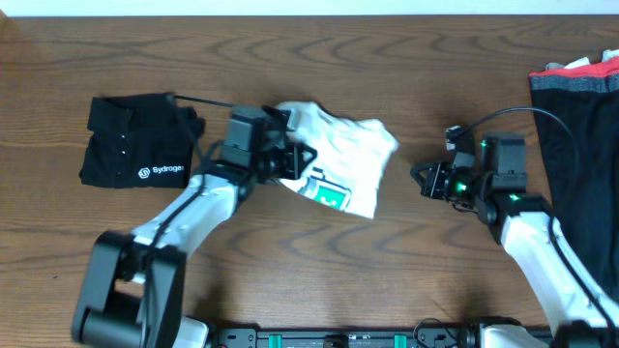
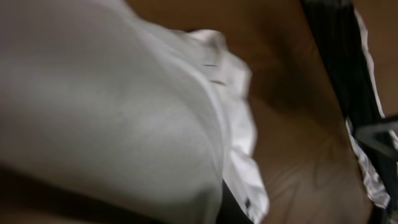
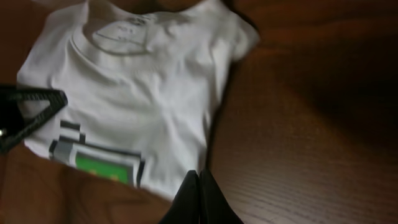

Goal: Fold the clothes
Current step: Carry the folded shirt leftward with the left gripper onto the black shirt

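- Overhead: the left gripper (image 1: 288, 162) is clamped down on the left side of the white T-shirt (image 1: 348, 155). The shirt sits bunched mid-tabletop, a bit toward the far edge.
- The right gripper (image 1: 426, 180) is pinched closed on nothing, over bare wood just right of the shirt. A black folded shirt (image 1: 135, 155) lies toward the left edge.
- Left wrist: white fabric right up against the lens, so the pinch itself isn't visible.
- Right wrist: fingertips together, collar and logo patch (image 3: 102, 165) face up.
- My read: mid-move. The next move needs the held shirt carried across toward the left edge.
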### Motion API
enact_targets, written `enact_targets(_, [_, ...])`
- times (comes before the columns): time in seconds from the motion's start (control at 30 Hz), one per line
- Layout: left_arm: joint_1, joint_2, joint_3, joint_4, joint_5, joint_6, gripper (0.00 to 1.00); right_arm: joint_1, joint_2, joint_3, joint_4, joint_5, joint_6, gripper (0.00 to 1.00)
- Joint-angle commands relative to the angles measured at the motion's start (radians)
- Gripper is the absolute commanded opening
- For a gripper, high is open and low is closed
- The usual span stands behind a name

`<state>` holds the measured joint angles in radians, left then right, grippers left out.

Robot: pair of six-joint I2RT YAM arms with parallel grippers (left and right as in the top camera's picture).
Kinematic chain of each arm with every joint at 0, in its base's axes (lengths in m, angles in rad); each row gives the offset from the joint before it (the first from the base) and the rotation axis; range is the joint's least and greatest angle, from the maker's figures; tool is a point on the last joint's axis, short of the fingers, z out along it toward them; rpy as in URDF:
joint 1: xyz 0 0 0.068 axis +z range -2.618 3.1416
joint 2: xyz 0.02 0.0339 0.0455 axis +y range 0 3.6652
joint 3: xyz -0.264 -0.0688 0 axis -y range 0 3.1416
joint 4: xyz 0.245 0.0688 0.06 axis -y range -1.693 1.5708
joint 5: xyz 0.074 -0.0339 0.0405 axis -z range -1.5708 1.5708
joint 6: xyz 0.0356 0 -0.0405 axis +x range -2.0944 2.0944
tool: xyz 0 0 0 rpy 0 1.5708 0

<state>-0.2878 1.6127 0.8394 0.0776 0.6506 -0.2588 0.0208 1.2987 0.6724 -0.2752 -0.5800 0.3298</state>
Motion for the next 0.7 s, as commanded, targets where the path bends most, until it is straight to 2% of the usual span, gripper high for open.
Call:
enact_targets(0.0, [0.063,-0.029,0.012,-0.010,0.032,0.095,0.06,-0.005,-0.053,0.001,-0.027,-0.004,0.007,0.01])
enact_targets(0.33, [0.274,-0.029,0.061,-0.034,0.076,0.218,0.06,-0.005,-0.077,0.001,-0.116,-0.005,0.007,0.01])
enact_targets(0.47, [0.363,-0.029,0.133,-0.114,0.146,0.325,0.06,-0.005,-0.078,0.001,-0.135,-0.008,0.015,0.01])
enact_targets(0.67, [0.498,-0.029,0.261,-0.253,0.172,0.408,0.06,-0.005,-0.078,0.001,-0.137,-0.008,0.040,0.01])
